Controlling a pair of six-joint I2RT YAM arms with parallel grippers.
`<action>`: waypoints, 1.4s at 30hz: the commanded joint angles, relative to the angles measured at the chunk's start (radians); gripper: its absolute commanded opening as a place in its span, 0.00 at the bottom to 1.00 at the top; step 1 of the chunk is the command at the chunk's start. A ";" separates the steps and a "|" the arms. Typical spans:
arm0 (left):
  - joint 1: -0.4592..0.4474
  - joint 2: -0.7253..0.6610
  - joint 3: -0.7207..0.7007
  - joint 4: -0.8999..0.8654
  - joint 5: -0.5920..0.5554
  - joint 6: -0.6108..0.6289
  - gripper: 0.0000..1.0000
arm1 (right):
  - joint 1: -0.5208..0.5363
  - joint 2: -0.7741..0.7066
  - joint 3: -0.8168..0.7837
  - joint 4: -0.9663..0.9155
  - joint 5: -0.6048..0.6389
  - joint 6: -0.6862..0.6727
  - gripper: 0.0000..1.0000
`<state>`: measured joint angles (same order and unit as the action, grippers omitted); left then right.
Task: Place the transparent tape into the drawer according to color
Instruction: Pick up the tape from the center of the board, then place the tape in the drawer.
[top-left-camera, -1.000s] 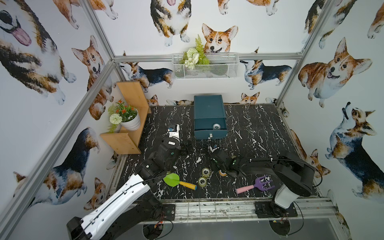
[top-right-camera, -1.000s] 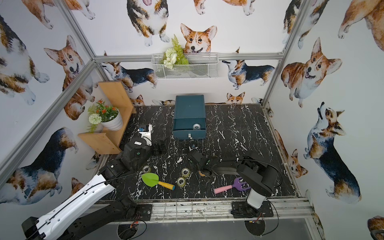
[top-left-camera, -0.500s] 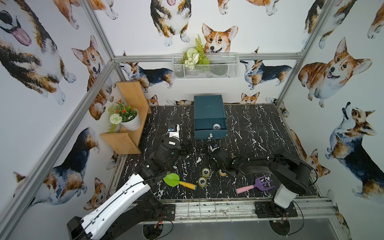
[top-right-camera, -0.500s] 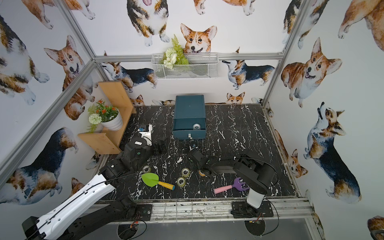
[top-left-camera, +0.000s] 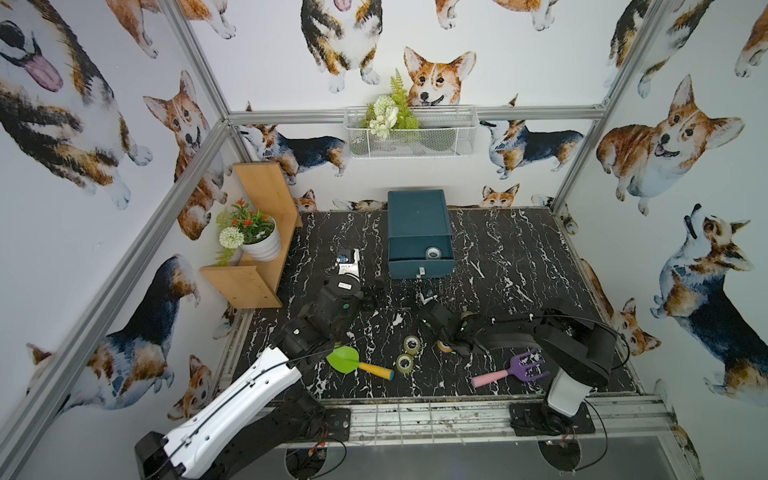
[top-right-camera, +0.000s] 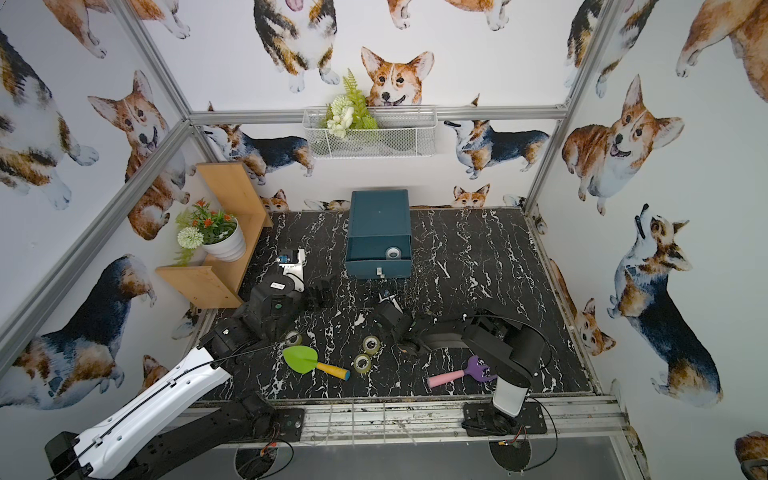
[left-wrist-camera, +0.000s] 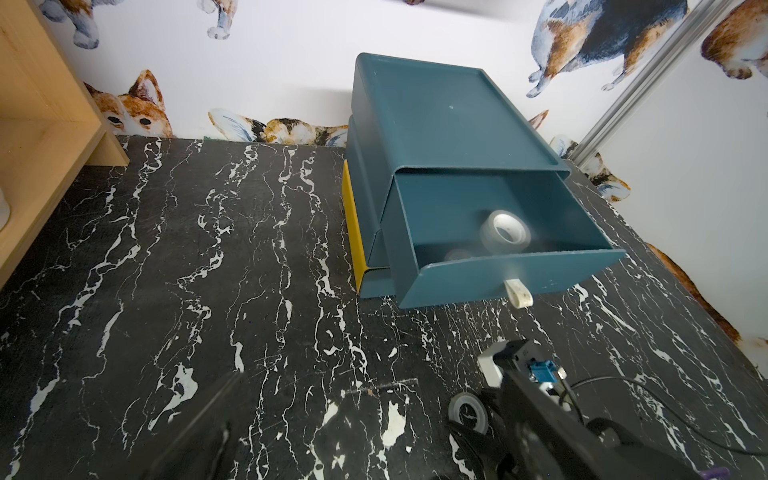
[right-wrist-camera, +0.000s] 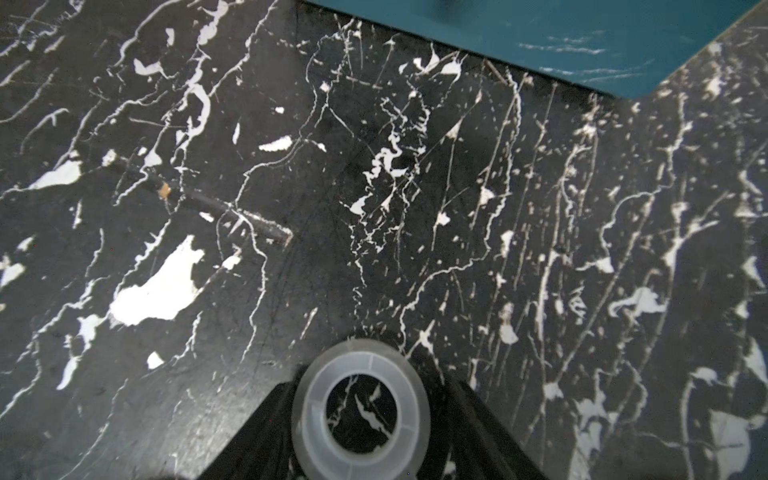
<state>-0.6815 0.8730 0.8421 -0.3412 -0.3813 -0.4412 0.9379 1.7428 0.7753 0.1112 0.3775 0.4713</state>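
A clear transparent tape roll (right-wrist-camera: 360, 415) lies flat on the black marble table. My right gripper (right-wrist-camera: 370, 388) stands around it, jaws still apart: one finger (right-wrist-camera: 270, 419) touches the roll and the other (right-wrist-camera: 478, 419) stands a little off it. The left wrist view shows the same roll (left-wrist-camera: 467, 411) beside that gripper. Another clear roll (top-left-camera: 433, 252) (left-wrist-camera: 505, 232) sits in the open top drawer (top-left-camera: 419, 269) of the teal cabinet. Two yellow-green rolls (top-left-camera: 412, 344) (top-left-camera: 402, 362) and an orange one (top-left-camera: 444, 345) lie near the front. My left gripper (top-left-camera: 374, 291) hovers wide open and holds nothing.
A green toy shovel (top-left-camera: 345, 359) lies front left and a purple toy fork (top-left-camera: 525, 368) front right. A wooden shelf (top-left-camera: 249, 282) with a potted plant (top-left-camera: 259, 245) stands at the left wall. One more roll (top-right-camera: 293, 337) lies by the left arm.
The right gripper's jaws have narrowed around the clear roll, and the right arm has shifted slightly. The left arm has not moved.
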 joint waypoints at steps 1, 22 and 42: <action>0.001 -0.001 -0.001 0.010 -0.005 0.004 0.99 | 0.002 0.011 -0.029 -0.134 -0.030 0.019 0.57; 0.000 -0.003 0.002 0.008 -0.002 0.004 1.00 | -0.029 -0.308 -0.088 -0.139 -0.181 0.039 0.49; 0.000 0.004 0.011 0.004 0.010 0.006 1.00 | -0.135 -0.545 0.267 -0.346 -0.189 -0.074 0.49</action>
<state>-0.6815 0.8742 0.8440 -0.3416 -0.3767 -0.4412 0.8268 1.1584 0.9707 -0.1944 0.1509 0.4606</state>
